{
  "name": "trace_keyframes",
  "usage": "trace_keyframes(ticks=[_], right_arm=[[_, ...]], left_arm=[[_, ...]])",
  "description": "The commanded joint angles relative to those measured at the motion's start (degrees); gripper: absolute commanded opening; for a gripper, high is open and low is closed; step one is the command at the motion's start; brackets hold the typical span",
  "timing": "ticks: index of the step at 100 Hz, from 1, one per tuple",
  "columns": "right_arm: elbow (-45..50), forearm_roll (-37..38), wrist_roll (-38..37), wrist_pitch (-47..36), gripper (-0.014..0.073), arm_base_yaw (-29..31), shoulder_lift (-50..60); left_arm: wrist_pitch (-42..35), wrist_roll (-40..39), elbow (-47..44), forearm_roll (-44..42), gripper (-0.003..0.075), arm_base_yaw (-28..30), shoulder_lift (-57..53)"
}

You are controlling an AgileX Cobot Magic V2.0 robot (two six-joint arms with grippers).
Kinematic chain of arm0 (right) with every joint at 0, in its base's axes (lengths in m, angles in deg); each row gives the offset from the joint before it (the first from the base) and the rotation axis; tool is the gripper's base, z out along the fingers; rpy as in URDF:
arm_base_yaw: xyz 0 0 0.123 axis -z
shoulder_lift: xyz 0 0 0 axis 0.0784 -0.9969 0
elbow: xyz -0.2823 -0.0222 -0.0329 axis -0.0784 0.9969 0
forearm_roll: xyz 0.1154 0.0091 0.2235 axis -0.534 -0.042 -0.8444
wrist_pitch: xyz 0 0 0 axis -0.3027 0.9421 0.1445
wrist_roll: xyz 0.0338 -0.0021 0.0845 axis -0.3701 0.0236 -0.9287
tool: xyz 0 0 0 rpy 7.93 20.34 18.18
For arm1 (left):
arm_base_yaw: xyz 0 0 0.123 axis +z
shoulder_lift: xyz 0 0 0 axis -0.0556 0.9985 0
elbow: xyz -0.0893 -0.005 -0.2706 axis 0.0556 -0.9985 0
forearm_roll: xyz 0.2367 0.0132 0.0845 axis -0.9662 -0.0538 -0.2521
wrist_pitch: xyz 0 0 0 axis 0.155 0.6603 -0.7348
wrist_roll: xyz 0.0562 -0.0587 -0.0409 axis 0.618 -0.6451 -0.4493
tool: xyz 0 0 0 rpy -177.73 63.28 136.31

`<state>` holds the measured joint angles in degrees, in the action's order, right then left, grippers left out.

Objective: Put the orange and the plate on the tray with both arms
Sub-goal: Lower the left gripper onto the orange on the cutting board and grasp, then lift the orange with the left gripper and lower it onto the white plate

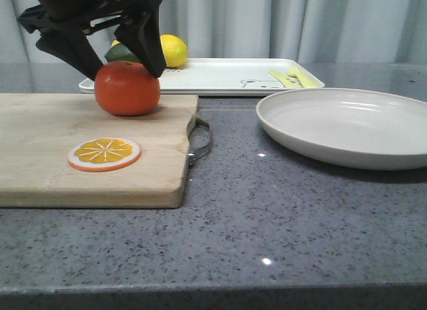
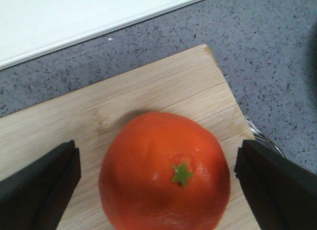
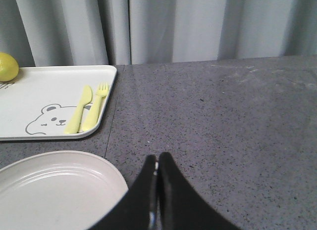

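Observation:
The orange (image 1: pixel 127 89) sits on the wooden cutting board, near its far right corner. My left gripper (image 1: pixel 125 71) is open, one finger on each side of the orange with gaps showing in the left wrist view (image 2: pixel 158 186); the orange (image 2: pixel 166 173) shows its green stem star. The off-white plate (image 1: pixel 347 127) lies on the counter at the right. The white tray (image 1: pixel 227 75) lies behind, with a bear drawing and yellow utensils. My right gripper (image 3: pixel 157 163) is shut and empty over the counter, beside the plate's (image 3: pixel 54 190) rim. It does not show in the front view.
The wooden cutting board (image 1: pixel 53 157) has a metal handle (image 1: pixel 200 140) and carries an orange slice disc (image 1: pixel 104 154). A yellow lemon (image 1: pixel 173 50) and a dark green object (image 1: pixel 121 53) sit on the tray's left end. A grey curtain (image 3: pixel 198 22) hangs behind the tray (image 3: pixel 44 89).

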<state>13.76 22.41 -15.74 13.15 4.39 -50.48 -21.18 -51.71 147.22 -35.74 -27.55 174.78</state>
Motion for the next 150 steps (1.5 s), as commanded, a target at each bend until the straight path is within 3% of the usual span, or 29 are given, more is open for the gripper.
trace_keyframes(ticks=[1,24,50,64,83,105,150], right_arm=[[-1.6,0.6,-0.2,-4.9,-0.006,0.2,-0.3],[-1.6,0.6,-0.2,-4.9,-0.006,0.2,-0.3],[-1.6,0.6,-0.2,-4.9,-0.006,0.2,-0.3],[-1.6,0.6,-0.2,-4.9,-0.006,0.2,-0.3],[-1.6,0.6,-0.2,-4.9,-0.006,0.2,-0.3],[-1.6,0.6,-0.2,-4.9,-0.006,0.2,-0.3],[-1.6,0.6,-0.2,-4.9,-0.006,0.2,-0.3]], left_arm=[[-1.4,-0.1,2.0,1.3,0.061,-0.5,-1.9],[-1.0,-0.1,2.0,1.3,0.0591,-0.5,-1.8],[-0.8,-0.1,2.0,1.3,0.0417,-0.5,-1.8],[0.8,-0.1,3.4,1.6,0.037,-0.5,-1.8],[4.1,0.0,9.9,1.8,0.0365,-2.0,-1.8],[4.4,0.0,15.7,1.8,0.0365,-8.8,-1.0],[5.7,0.0,31.4,1.8,0.0365,-20.8,13.0]])
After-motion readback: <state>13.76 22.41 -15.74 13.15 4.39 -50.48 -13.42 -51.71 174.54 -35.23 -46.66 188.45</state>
